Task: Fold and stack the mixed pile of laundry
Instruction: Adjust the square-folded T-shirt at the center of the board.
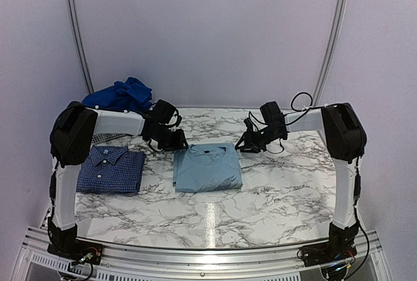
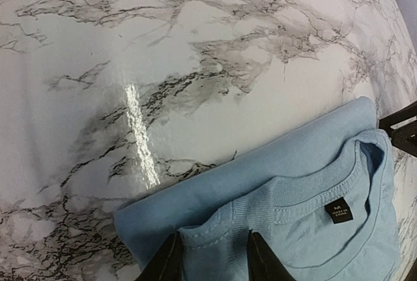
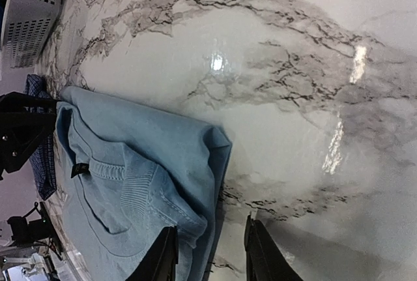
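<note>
A folded pale blue T-shirt (image 1: 207,167) lies mid-table, collar end away from the arm bases. My left gripper (image 1: 177,141) hangs at its far left corner. In the left wrist view the gripper (image 2: 215,263) has its jaws apart, straddling a ridge of shoulder fabric on the T-shirt (image 2: 293,183). My right gripper (image 1: 246,144) is at the far right corner. In its wrist view the gripper (image 3: 210,255) is open, one finger over the T-shirt (image 3: 143,157) edge and the other over bare marble. A folded navy check shirt (image 1: 111,169) lies left. Royal blue clothes (image 1: 120,95) are heaped at the back left.
A white slatted basket (image 3: 29,14) stands at the back left beneath the royal blue clothes. The marble table (image 1: 280,196) has bare surface in front and to the right. A curved metal frame (image 1: 333,33) rises behind the table against pale walls.
</note>
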Available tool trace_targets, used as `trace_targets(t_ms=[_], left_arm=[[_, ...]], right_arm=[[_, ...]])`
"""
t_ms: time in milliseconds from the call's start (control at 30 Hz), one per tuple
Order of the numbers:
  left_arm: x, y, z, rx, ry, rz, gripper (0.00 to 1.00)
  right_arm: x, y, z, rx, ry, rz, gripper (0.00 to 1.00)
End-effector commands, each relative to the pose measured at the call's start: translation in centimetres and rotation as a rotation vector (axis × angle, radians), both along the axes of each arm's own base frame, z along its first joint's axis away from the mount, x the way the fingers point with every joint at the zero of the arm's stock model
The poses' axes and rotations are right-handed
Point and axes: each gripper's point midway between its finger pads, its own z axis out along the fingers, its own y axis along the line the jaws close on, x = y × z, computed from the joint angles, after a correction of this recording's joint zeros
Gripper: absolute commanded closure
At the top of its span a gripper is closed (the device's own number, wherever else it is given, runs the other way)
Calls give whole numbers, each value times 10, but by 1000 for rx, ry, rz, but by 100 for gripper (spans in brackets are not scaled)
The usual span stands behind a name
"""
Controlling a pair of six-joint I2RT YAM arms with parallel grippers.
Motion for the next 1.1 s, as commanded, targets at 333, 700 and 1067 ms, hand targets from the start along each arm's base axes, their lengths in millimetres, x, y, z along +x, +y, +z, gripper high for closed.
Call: trace_targets(t_ms=[333, 700, 1067], left_arm=[[6, -13, 1, -49, 5, -15, 82], [6, -8, 22, -55, -35, 0, 100], [9, 16, 62, -52, -159, 85, 100]], right_arm=[[1, 19, 11, 105, 2, 79, 87], [7, 24, 34, 137, -41, 90, 100], [22, 28, 69, 158, -131, 86, 100]])
